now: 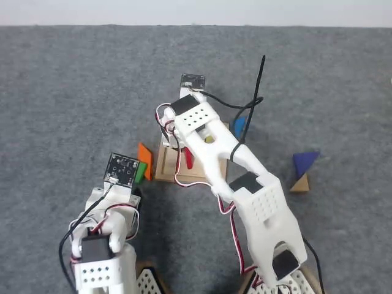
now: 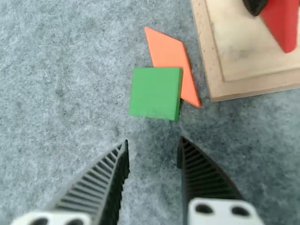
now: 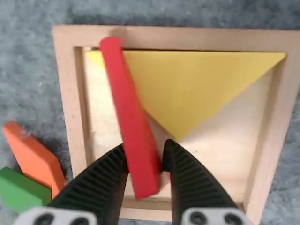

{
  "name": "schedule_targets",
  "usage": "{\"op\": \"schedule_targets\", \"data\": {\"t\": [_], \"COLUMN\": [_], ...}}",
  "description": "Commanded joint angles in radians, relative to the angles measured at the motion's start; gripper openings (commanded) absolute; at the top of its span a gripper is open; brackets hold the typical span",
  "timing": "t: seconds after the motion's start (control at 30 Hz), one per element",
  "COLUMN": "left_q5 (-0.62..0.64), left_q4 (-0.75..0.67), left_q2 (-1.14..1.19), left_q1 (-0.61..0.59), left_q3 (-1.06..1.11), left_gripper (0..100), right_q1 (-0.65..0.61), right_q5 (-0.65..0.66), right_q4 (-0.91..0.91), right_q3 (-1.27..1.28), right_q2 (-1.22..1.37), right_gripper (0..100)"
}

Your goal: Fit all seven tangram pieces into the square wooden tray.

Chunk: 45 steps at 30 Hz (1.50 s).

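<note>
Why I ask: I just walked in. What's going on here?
A tangram tray is being filled. The right hand grips a red piece on edge over the tray, where a yellow triangle already lies. The left hand hangs open over the carpet near a green square and an orange piece, both outside the tray.

No readable text, label, number or sign appears on anything.

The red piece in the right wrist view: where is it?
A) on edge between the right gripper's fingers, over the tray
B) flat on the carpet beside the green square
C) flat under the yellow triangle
A: the right gripper clamps the red piece on edge over the wooden tray, where the yellow triangle lies flat.
</note>
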Motion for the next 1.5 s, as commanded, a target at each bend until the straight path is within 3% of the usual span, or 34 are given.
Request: {"op": "schedule_targets", "data": {"t": [0.0,0.53,0.83,1.47], "left_q5": [-0.009,-0.009,-0.009,-0.009], "left_q4": [0.005,0.005,0.005,0.005], "left_q2": [-0.002,-0.002,-0.002,-0.002], "left_q1": [-0.006,-0.006,-0.006,-0.006], "left_q3": [-0.007,-0.007,-0.007,-0.007], "left_gripper": [17,17,17,17], "right_q1": [-0.036,-0.048,0.059,0.133], "right_q5": [0.017,-0.018,-0.021,0.046], "right_q4": [0.01,0.022,0.127,0.18], "right_q3": [-0.032,-0.11,-0.11,-0.187], "right_q2": [-0.041,-0.082,-0.058,-0.001], "right_gripper": [5.9,6.5,32.5,27.9]}}
